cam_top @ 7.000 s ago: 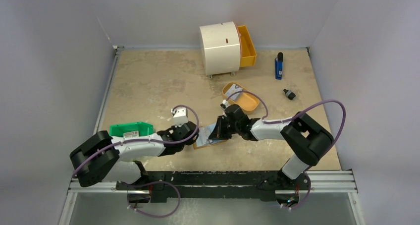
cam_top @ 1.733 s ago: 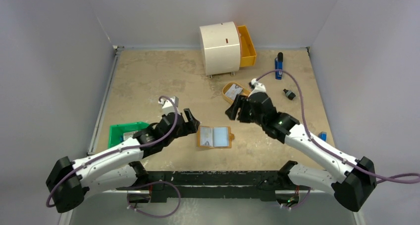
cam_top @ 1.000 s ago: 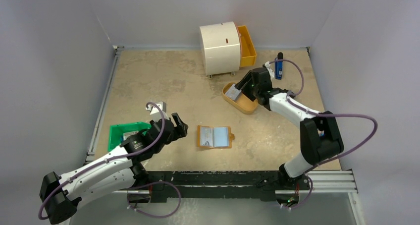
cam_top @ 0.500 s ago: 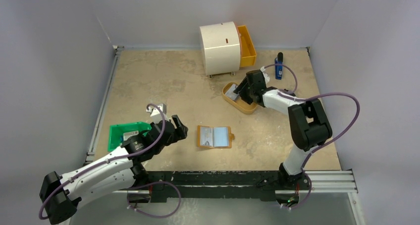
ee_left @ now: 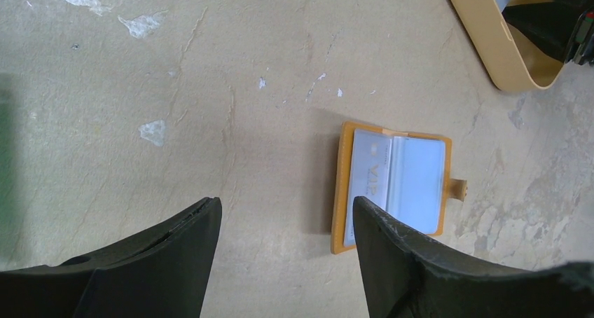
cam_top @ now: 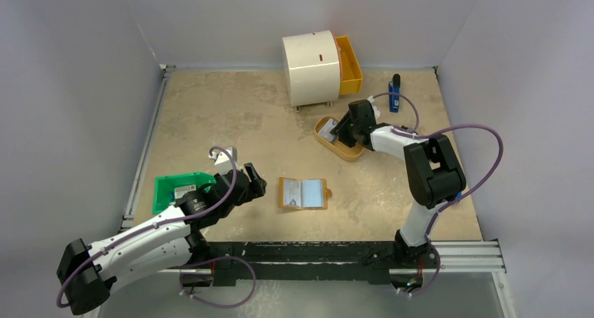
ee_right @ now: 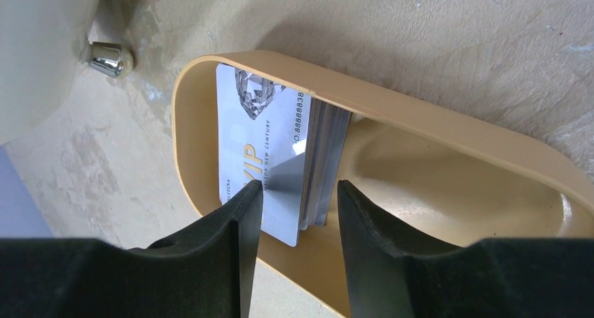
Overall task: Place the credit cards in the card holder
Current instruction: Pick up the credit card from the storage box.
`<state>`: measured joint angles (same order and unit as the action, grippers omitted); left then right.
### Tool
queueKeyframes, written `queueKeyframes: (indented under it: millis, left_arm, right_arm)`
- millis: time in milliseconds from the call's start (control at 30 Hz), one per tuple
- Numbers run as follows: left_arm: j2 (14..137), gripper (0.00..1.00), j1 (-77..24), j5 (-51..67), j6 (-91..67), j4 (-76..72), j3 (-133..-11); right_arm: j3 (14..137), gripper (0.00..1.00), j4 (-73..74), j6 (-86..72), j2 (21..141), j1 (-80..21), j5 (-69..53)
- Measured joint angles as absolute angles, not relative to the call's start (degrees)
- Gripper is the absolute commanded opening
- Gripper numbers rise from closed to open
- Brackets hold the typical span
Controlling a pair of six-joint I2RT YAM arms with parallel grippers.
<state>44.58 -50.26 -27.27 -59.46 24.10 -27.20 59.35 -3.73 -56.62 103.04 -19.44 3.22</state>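
Note:
The tan card holder (cam_top: 302, 193) lies open on the table, with a pale VIP card (ee_left: 371, 178) in its left pocket. More credit cards (ee_right: 273, 143) lie flat as a small stack in the tan oval tray (cam_top: 348, 150). My right gripper (ee_right: 299, 186) reaches into that tray (ee_right: 434, 122). Its jaws straddle the stack, the left finger against the top card and a gap at the right finger. My left gripper (ee_left: 285, 202) hovers open and empty just left of the card holder (ee_left: 392, 185).
A white round cabinet (cam_top: 312, 67) with an orange drawer (cam_top: 349, 64) stands at the back. A green bin (cam_top: 181, 186) lies beside my left arm. A blue tool (cam_top: 394, 94) and a small black part (cam_top: 409, 132) lie at the back right.
My right gripper has moved over to the tray and its jaws are now open around the card stack. The left arm has risen and its gripper has opened.

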Motion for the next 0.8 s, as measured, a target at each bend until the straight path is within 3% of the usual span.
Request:
queueKeyframes:
  millis: [333,800]
  left_arm:
    - [45.2,0.68,-50.3,-27.3,-59.4,23.4,-27.0]
    - [45.7,0.67,-50.3,-27.2,-59.5,23.2,-26.3]
  right_arm:
    - [58.9,0.29,-5.3,-56.6,103.1,-19.0,1.9]
    - [55.9,0.18,-7.8,-56.6,101.1,-18.7,1.7]
